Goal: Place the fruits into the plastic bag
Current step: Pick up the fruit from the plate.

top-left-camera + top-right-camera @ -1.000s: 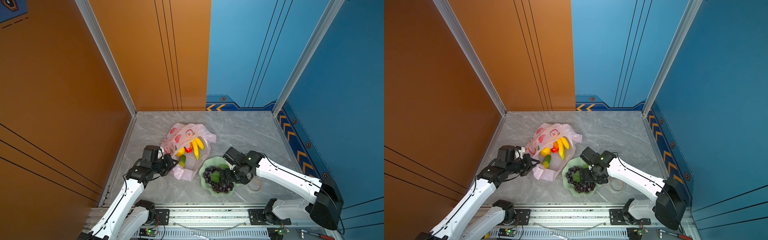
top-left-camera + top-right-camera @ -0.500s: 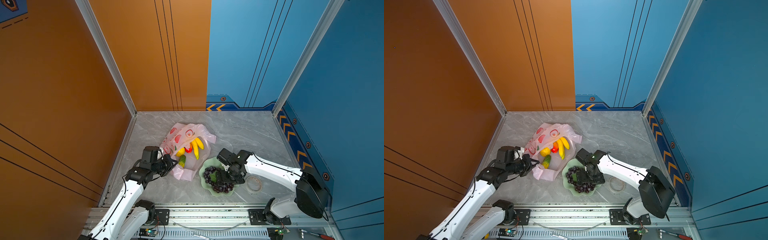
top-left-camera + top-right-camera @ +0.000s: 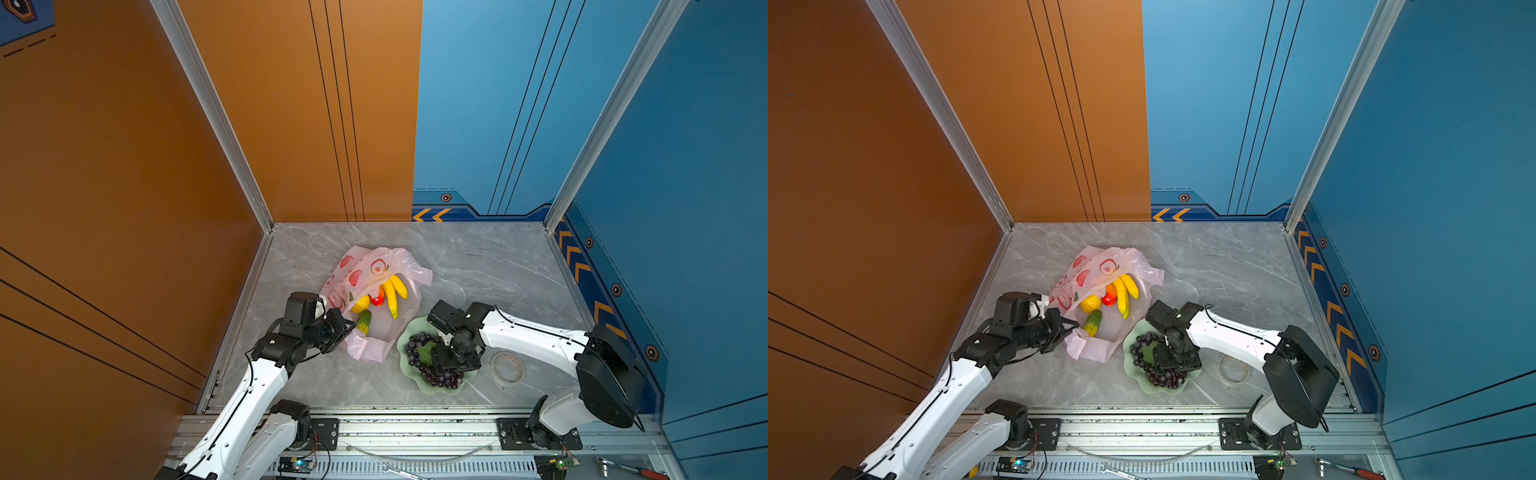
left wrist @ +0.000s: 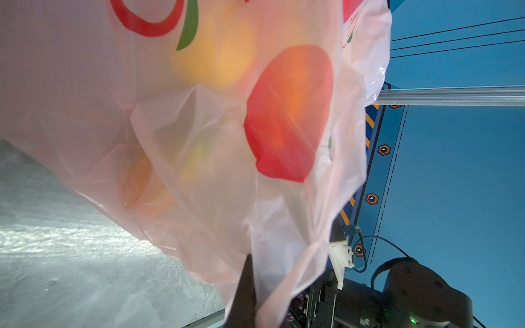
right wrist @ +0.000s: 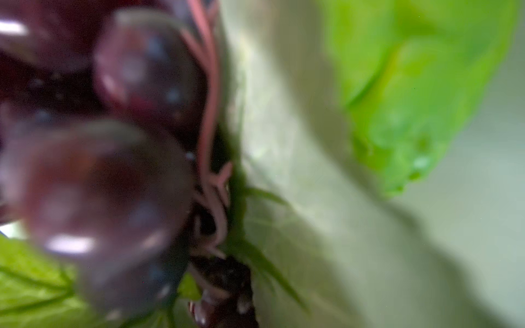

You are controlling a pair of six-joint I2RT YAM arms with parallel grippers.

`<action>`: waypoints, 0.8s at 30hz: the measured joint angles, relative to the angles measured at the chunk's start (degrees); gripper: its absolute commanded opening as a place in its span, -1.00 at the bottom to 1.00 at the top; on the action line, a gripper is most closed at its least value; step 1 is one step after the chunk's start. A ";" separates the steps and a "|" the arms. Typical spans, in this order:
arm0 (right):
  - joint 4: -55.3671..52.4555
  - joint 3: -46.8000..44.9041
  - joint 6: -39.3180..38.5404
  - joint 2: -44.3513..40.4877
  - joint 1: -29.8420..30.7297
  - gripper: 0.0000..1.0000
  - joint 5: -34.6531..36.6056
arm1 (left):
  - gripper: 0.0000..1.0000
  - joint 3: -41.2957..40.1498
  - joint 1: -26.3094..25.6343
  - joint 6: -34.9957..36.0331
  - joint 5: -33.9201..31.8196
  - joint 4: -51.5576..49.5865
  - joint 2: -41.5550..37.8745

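1. L claw (image 3: 347, 326) (image 3: 1070, 326): jaws closed, pinching the near rim of the thin translucent pale-pink plastic bag (image 3: 376, 266) (image 3: 1105, 266) w/ red peach prints. This holds the mouth lifted off the grey marble surface (image 3: 478, 266).
2. L wrist view: one dark finger (image 4: 245, 289) shows, w/ bag film (image 4: 199, 170) draped over it. Yellow & orange blurs show through the film.
3. R claw (image 3: 446, 362) (image 3: 1172, 360): down on the dark purple grape cluster (image 3: 415, 347) (image 3: 1139, 351). Its jaws are hidden under the wrist in both top views. R wrist view shows only blurred grapes (image 5: 99, 184), green leaf & plate, so jaw gap & any grip cannot be told.
4. Grapes lie on the pale green wavy-edged plate (image 3: 446, 390) (image 3: 1152, 390) (image 5: 312, 198), w/ a bright green leaf (image 3: 424, 355) (image 5: 412, 99) among them.
5. In the bag's open mouth, on its lower film, lie:
   - glossy yellow banana bunch (image 3: 392, 293) (image 3: 1124, 293)
   - small red fruit (image 3: 377, 299) (image 3: 1109, 297), touching the bananas
   - bumpy yellow lemon (image 3: 360, 304) (image 3: 1090, 303)
   - green-orange oblong fruit (image 3: 364, 322) (image 3: 1093, 323), nearest the L claw
6. Layout: bag sits mid-surface, toward the L arm. Plate is just beside the bag's near corner, toward the R arm; contact unclear.
7. Clear tape roll (image 3: 507, 368) (image 3: 1233, 368): flat on the surface, near the plate on its R-arm side, not touching.
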 measured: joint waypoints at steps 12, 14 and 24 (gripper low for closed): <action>-0.02 0.04 0.17 -0.31 0.04 0.00 0.09 | -1.00 -0.28 0.39 0.00 0.00 0.00 -0.02; -0.09 0.24 0.17 -0.57 0.04 0.00 0.22 | -1.00 -0.28 0.42 0.00 0.00 0.00 -0.02; -0.74 1.79 0.15 -3.26 -0.35 -0.11 1.33 | -1.00 -0.28 1.03 0.00 0.02 0.00 0.00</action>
